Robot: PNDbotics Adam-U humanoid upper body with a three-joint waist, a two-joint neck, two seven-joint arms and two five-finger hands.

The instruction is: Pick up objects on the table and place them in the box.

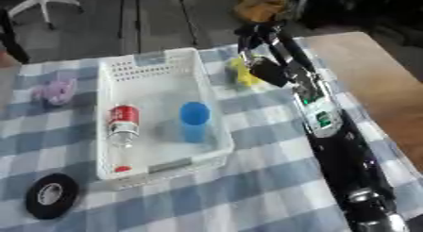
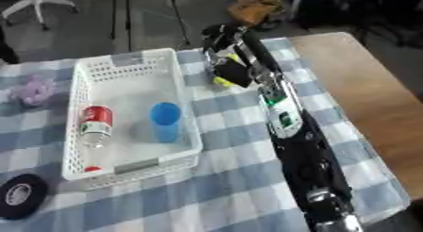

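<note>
Right arm stretched far across table, hand [image 1: 258,61] over yellow object [image 1: 241,71]

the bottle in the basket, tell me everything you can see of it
The bottle is clear plastic with a red label round its lower body and a red cap. It lies on its side on the floor of the white basket, along the left wall, cap toward the near end. It looks empty or nearly so. A blue cup stands upright to its right, apart from it. No hand touches it.
</note>
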